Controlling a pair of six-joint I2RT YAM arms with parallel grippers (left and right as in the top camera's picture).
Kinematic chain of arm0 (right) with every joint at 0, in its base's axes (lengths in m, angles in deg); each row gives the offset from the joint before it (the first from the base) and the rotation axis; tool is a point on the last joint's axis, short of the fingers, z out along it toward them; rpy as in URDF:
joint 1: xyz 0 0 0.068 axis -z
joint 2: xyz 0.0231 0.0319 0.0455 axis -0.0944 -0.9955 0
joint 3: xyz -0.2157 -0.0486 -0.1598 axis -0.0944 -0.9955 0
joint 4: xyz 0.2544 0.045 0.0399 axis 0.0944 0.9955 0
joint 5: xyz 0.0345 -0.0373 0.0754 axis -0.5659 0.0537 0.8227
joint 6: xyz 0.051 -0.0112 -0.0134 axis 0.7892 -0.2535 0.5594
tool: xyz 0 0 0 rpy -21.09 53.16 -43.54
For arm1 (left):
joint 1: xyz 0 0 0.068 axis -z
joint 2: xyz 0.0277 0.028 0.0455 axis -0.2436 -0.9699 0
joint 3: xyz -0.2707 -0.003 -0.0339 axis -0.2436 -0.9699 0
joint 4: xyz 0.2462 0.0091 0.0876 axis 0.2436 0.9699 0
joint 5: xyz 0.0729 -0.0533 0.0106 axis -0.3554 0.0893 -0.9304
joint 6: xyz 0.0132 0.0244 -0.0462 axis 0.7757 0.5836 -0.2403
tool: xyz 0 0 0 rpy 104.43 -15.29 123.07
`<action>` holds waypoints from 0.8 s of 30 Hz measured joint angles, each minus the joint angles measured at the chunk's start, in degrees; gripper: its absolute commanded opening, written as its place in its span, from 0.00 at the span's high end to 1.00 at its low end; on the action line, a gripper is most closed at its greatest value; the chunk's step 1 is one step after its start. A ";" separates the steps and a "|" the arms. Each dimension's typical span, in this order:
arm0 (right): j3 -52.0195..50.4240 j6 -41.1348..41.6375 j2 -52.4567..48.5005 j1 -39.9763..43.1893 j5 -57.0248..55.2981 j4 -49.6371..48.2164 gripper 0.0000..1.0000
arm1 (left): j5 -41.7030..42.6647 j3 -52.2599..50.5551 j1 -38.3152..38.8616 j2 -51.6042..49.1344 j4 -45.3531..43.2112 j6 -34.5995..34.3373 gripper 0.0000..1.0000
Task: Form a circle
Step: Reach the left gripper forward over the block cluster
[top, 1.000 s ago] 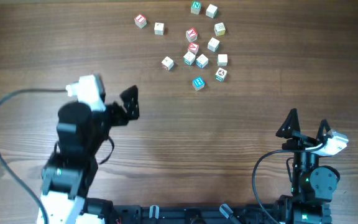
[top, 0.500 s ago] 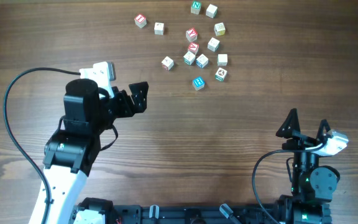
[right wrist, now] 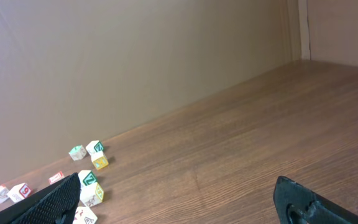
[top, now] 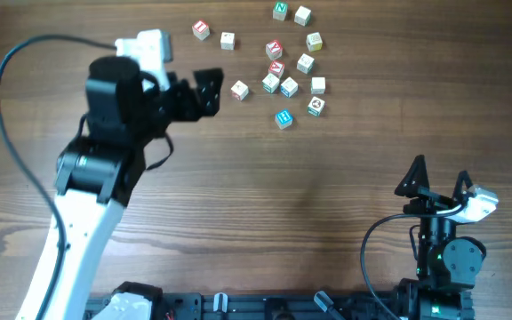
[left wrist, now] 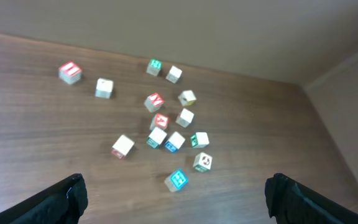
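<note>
Cubes lie scattered on wooden table, left claw gaping beside them

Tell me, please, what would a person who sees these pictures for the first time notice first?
First, the loose scatter of small letter cubes at the far middle of the wooden table, with no ring formed. Next, the left arm stretches toward them, its left gripper open just short of the nearest cube. The right gripper is open too, near the front right edge, far from the cubes.

Pale lettered cubes, loosely scattered, mostly apart
</note>
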 measured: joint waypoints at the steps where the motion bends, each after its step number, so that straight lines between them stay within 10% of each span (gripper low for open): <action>1: 0.00 0.00 0.00 0.00 0.00 0.00 0.00 | 0.00 1.27 0.59 -1.53 0.00 0.09 0.04; 24: 0.00 0.00 0.00 0.00 0.00 0.00 0.00 | -4.24 9.22 8.74 -24.81 -11.98 0.35 0.00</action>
